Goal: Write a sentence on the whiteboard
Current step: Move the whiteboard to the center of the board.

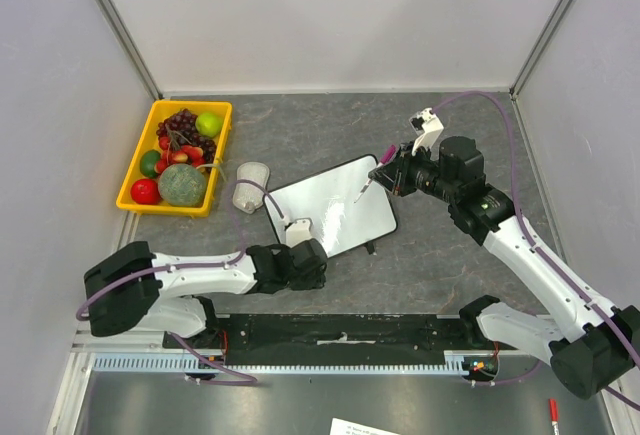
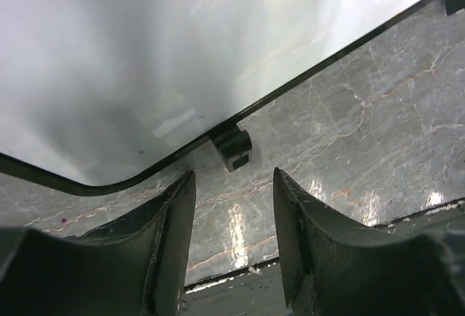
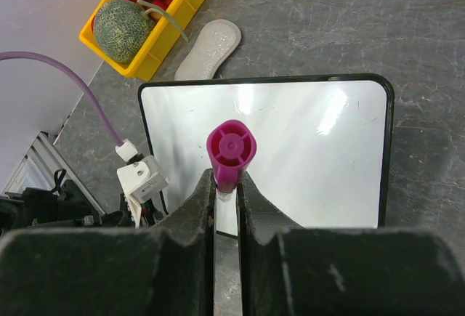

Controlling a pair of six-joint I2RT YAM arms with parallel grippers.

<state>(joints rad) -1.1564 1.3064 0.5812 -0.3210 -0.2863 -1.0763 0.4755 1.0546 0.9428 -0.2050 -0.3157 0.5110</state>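
Note:
The whiteboard (image 1: 335, 217) lies tilted on the grey table, and its face (image 3: 312, 156) is plain white; the sentence is not in view. My right gripper (image 1: 383, 171) hangs over the board's far right edge, shut on a magenta marker (image 3: 232, 152) whose tip (image 1: 360, 193) points down at the board. My left gripper (image 1: 305, 250) sits low at the board's near left corner. In the left wrist view it (image 2: 234, 174) is open, with bare table between its fingers. The board's black frame (image 2: 145, 54) and one small foot (image 2: 234, 147) lie just ahead of it.
A yellow bin (image 1: 190, 104) of toy fruit stands at the far left, also seen in the right wrist view (image 3: 171, 36). A grey oval eraser pad (image 1: 250, 187) lies between the bin and the board. White walls close in three sides. A red pen (image 1: 552, 415) lies off the table's near edge.

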